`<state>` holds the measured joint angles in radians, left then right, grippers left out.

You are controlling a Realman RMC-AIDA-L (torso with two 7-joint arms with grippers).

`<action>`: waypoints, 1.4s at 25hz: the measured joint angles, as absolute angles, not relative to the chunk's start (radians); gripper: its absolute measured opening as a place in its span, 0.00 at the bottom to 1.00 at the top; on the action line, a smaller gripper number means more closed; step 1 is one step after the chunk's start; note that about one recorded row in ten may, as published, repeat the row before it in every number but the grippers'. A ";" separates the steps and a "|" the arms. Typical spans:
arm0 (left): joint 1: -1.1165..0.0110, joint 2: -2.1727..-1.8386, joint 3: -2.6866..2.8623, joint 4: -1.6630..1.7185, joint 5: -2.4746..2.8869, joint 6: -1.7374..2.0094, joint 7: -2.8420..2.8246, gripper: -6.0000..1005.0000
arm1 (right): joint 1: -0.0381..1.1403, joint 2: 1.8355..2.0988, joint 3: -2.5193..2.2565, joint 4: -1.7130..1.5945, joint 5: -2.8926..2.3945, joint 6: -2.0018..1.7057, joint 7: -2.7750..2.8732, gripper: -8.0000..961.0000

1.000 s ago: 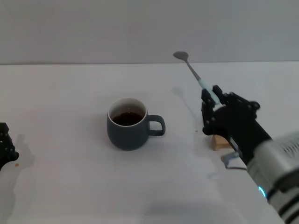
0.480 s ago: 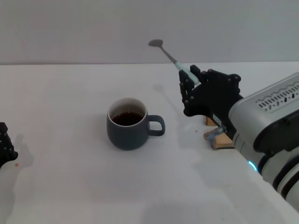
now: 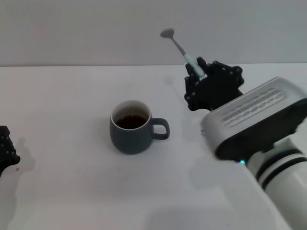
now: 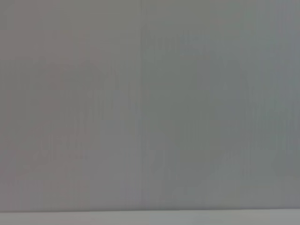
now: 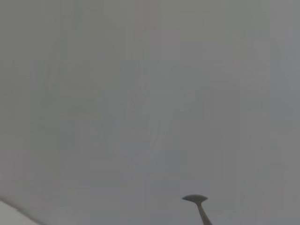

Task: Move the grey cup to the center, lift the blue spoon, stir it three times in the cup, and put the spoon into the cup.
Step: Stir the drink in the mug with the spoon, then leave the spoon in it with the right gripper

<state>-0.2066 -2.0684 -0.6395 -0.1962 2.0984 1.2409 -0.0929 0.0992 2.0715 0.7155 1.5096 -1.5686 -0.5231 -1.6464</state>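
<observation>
A white table [image 3: 72,191] runs back to a plain grey wall. The cup [image 3: 130,132] stands near the middle of it, handle toward the robot's right, dark liquid inside. The right gripper [image 3: 199,76] hangs above the table to the right of the cup and farther back, pinching the spoon [image 3: 181,50] by its pale blue handle; the grey bowl points up and away against the wall. The left gripper [image 3: 5,151] sits at the table's left edge, and its fingers cannot be made out
</observation>
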 joint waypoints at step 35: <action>-0.202 -2.068 -0.652 -0.195 2.097 1.230 -0.090 0.00 | 0.325 2.077 1.259 1.786 -2.486 0.439 -0.426 0.18</action>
